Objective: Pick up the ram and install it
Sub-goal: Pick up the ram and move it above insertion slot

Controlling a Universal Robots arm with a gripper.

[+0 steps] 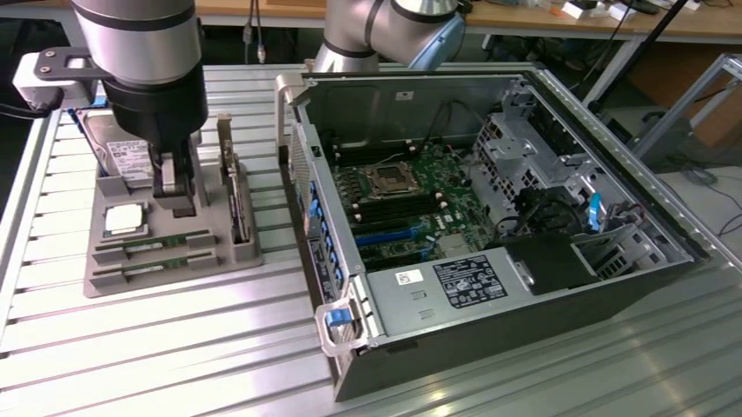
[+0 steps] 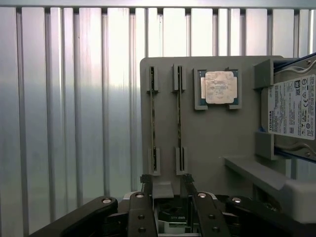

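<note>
Hovering spread open, the black metal gripper [image 2: 166, 180] has two thin green ram sticks [image 1: 156, 245] slotted at its six o'clock, exterior view.

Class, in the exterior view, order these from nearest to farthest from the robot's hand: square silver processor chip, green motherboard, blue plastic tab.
1. Square silver processor chip, in the grey tray beside the hand.
2. Green motherboard, inside the open case.
3. Blue plastic tab, deeper in the case, toward the exterior view's right.
</note>
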